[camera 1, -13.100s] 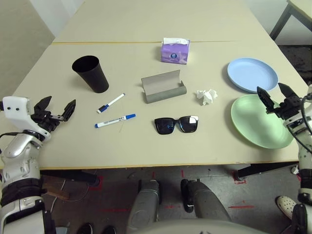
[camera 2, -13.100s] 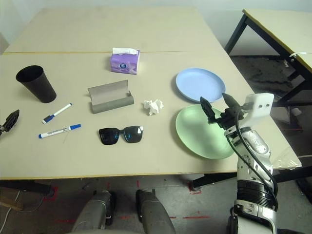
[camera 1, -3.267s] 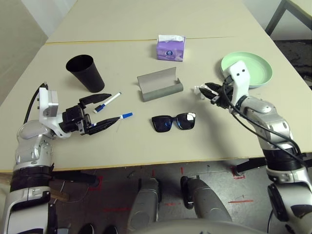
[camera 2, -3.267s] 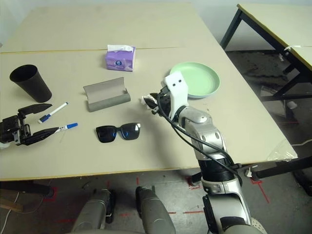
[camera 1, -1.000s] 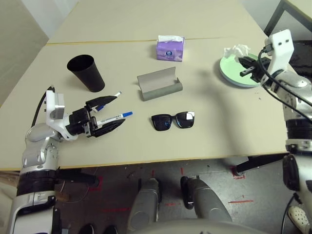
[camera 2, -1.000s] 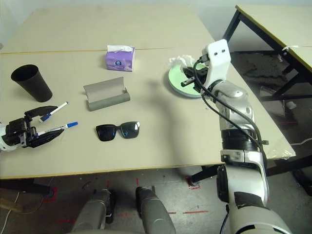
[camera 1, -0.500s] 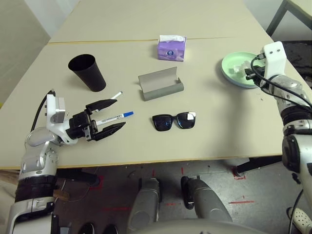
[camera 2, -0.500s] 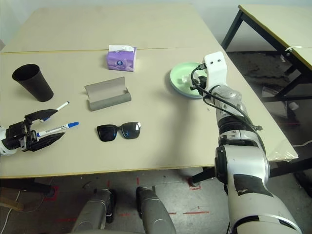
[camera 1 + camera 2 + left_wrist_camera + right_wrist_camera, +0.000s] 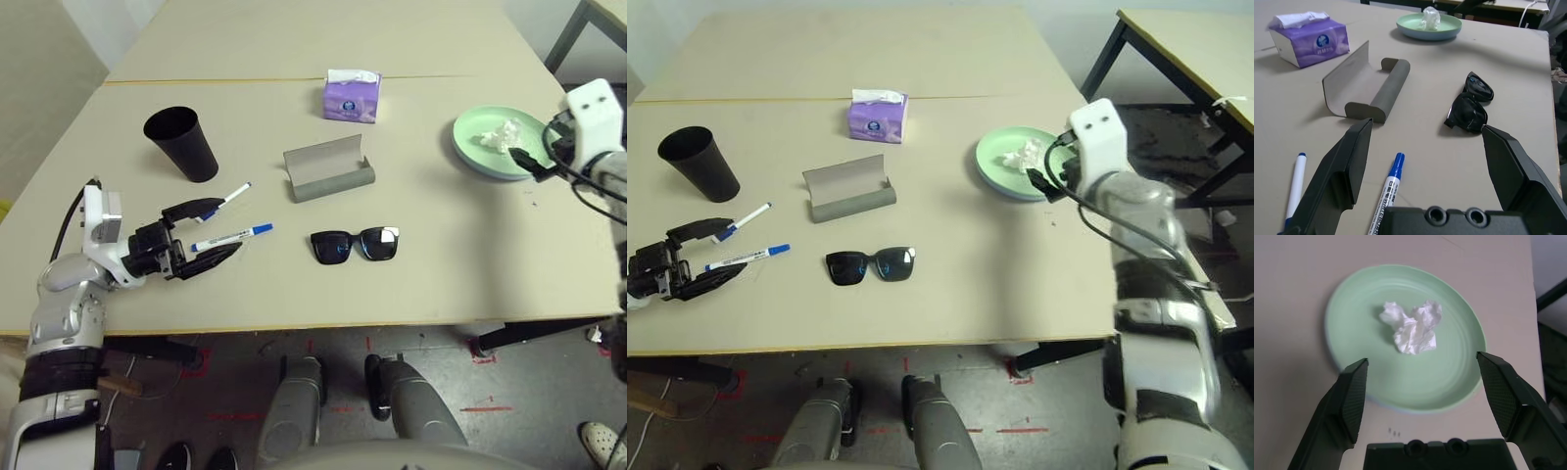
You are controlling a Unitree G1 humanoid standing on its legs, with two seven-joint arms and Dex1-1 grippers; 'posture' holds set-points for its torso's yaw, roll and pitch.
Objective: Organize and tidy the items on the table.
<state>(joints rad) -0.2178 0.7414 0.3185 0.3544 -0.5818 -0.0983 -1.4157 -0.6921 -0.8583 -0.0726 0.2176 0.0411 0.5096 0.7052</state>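
My left gripper (image 9: pixel 228 225) is open low over the table (image 9: pixel 431 284), its fingers either side of the tail of one blue-capped marker (image 9: pixel 1388 188). The other marker (image 9: pixel 1295 182) lies just outside one finger. The black cup (image 9: pixel 182 144) stands beyond them. The grey glasses case (image 9: pixel 328 169) lies open mid-table, with the black sunglasses (image 9: pixel 355 245) in front of it. At the right, the crumpled tissue (image 9: pixel 1413 328) rests on the light-green plate (image 9: pixel 1449 377), and a pale blue rim shows under that plate. My right gripper (image 9: pixel 1421 361) hangs open over the plate and holds nothing.
A purple tissue box (image 9: pixel 351 96) stands behind the case, near the seam across the table. The table's right edge runs close behind the plates. Another table's dark legs (image 9: pixel 1107 59) stand to the far right. Bare tabletop lies between the sunglasses and the plates.
My right gripper has opened and let the tissue fall onto the green plate, then drawn back a little to the right. The left gripper stays open around the marker.
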